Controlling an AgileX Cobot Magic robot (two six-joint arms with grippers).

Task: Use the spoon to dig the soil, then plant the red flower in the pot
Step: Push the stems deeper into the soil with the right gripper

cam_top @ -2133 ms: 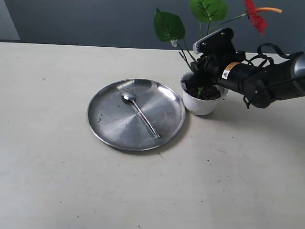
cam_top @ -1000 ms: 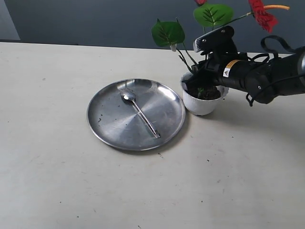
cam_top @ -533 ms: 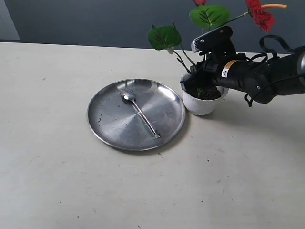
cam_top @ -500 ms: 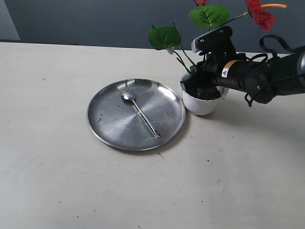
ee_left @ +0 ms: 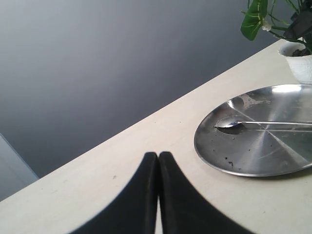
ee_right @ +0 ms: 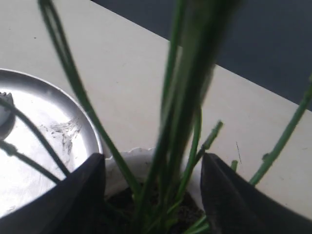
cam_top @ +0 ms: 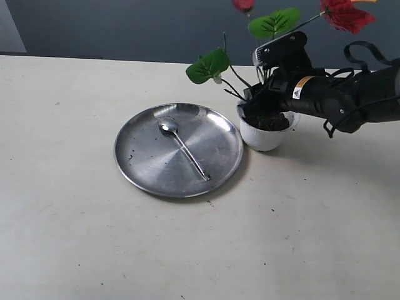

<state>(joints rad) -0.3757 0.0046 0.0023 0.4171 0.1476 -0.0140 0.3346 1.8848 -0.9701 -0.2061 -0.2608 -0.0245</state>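
The right jaws stand spread wide either side of the red flower's [ee_right: 187, 97] stems, gripping nothing. The stems stand in the soil [cam_top: 275, 122] of the pot [cam_top: 265, 139], far right. The left jaws are pressed together, empty. The spoon [cam_top: 182, 147] lies on the steel plate [cam_top: 140, 169], just left of the pot.

White pot [cam_top: 267, 139] — red flower [cam_top: 345, 14], silver spoon [cam_top: 182, 147]

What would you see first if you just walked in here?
The red flower catches the eye first, rising from the small white pot at the back right of the table, with the right gripper open around its stems. Next comes the big shiny steel plate just left of the pot, with the spoon lying on it.
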